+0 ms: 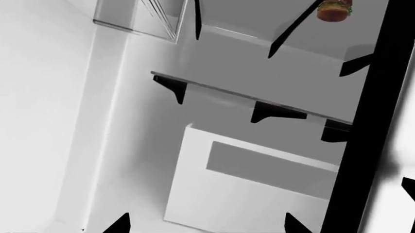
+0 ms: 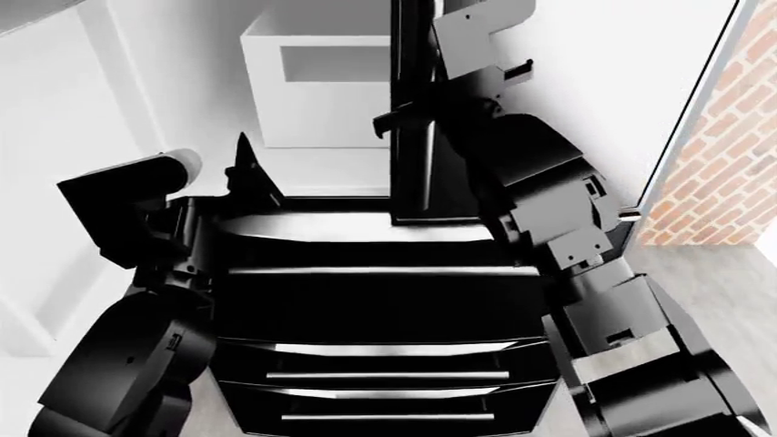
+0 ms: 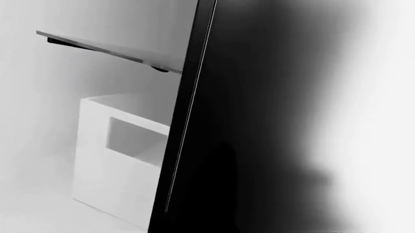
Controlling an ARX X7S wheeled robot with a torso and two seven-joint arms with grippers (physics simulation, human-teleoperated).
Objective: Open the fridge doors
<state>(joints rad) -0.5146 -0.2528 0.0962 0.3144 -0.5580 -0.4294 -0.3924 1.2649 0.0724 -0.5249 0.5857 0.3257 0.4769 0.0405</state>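
Filling the bottom of the head view, the black drawers (image 2: 382,364) with their horizontal silver handles are sitting right under me, and both arms are reaching over them into the fridge. I am judging the left fridge door (image 2: 49,182) to be already swung wide, its white inner face lying along the left side, while the right fridge door (image 2: 410,109) is showing me its glossy black edge, standing partly open between the white interior and my right arm. I am reading this as the last step: pushing that right door the rest of the way outward. My right gripper (image 2: 407,114) is sitting against the door edge, but I cannot tell whether its jaws are open or closed; the right wrist view is showing a dark, blurred panel (image 3: 259,121) with a thin bright line down its edge, and the white interior beside it. The left gripper (image 2: 247,162) is showing only as dark pointed tips (image 1: 120,224) at the frame edge, seemingly parted and holding nothing, though I cannot be sure. Inside, I am seeing matte white walls, a thin glass shelf (image 1: 253,94) on black brackets, a boxy white bin (image 1: 246,194), and a burger (image 1: 334,9) higher up. Next I am expecting to need a steady sweep to the right, keeping contact on the slick edge.
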